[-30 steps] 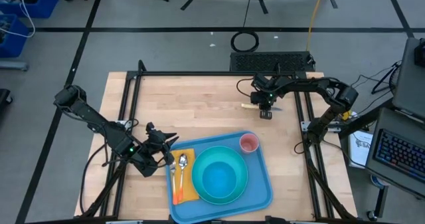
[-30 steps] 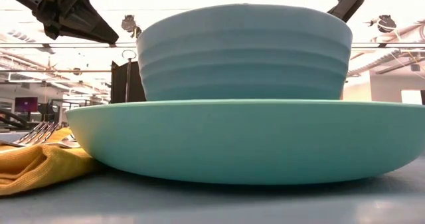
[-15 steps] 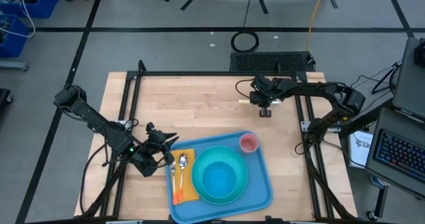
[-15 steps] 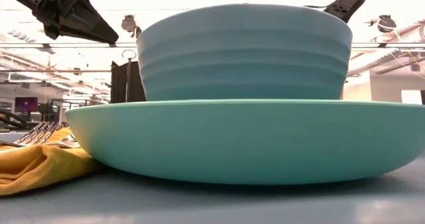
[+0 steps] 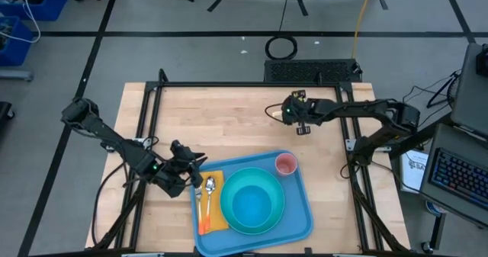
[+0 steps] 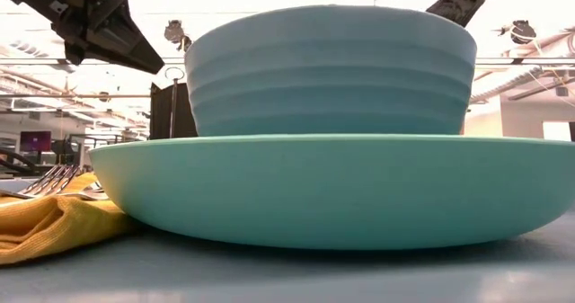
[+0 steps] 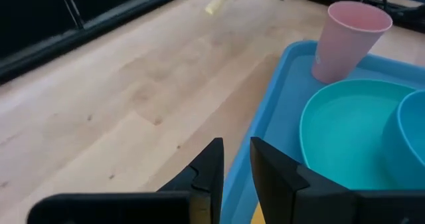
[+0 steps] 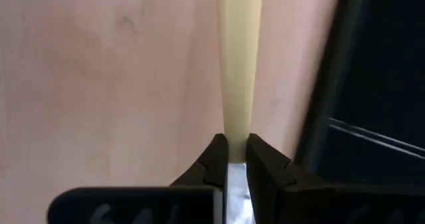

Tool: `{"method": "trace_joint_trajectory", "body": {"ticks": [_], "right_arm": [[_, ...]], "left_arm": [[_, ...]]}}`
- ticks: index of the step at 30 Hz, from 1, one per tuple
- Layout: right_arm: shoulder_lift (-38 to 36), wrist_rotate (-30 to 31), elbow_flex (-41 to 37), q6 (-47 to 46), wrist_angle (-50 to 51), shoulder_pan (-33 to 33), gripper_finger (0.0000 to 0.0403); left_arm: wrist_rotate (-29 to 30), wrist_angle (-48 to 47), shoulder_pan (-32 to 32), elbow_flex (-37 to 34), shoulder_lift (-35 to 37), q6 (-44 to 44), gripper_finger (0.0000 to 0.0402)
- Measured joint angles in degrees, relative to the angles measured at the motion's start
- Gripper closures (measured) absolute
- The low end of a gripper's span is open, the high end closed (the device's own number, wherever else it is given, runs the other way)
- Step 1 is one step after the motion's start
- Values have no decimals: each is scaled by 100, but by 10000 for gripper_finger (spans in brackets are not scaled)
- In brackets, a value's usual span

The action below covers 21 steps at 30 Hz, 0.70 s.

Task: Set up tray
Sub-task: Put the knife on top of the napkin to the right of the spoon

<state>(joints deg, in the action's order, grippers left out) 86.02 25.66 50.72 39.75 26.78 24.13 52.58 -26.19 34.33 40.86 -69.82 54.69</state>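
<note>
The right gripper [image 8: 232, 159] pinches a pale-handled knife [image 8: 238, 64] by the handle's blade end, handle jutting ahead of the jaws; the thin grip could slip before reaching the tray [image 5: 299, 207]; the left gripper [image 7: 235, 165], nearly closed and empty, waits beside the tray's rim

Bare table [image 5: 229, 127] lies between the right gripper [image 5: 284, 112] and the tray [image 5: 299, 211]; the pink cup [image 5: 285, 164] guards its nearest corner; bowl [image 5: 252, 203] and plate [image 5: 265, 177] fill the middle.
</note>
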Motion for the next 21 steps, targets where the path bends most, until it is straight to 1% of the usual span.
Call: {"method": "trace_joint_trajectory", "body": {"ticks": [3,7,11,14,16,19,21], "right_arm": [[-193,430,3,-3,-86,-242,382],[-537,624,6,-203,-247,-655,382],[-946,1049,7,-299,-311,-1223,382],[-1218,1332,7,-310,-413,-1779,382],[-1354,1354,7,-277,-543,-2180,382],[-1415,1388,7,-170,-764,-2836,382],[-1396,1569,7,-181,-995,-3304,382]], "left_arm": [[-203,101,-91,2,0,-51,325],[-368,292,-197,2,2,-54,325],[-425,579,-270,2,2,-51,325],[-503,957,-254,2,2,-148,325],[-508,1265,-175,2,2,-318,325],[-516,1793,-41,4,2,-685,325],[-516,2105,50,4,2,-938,325]]}}
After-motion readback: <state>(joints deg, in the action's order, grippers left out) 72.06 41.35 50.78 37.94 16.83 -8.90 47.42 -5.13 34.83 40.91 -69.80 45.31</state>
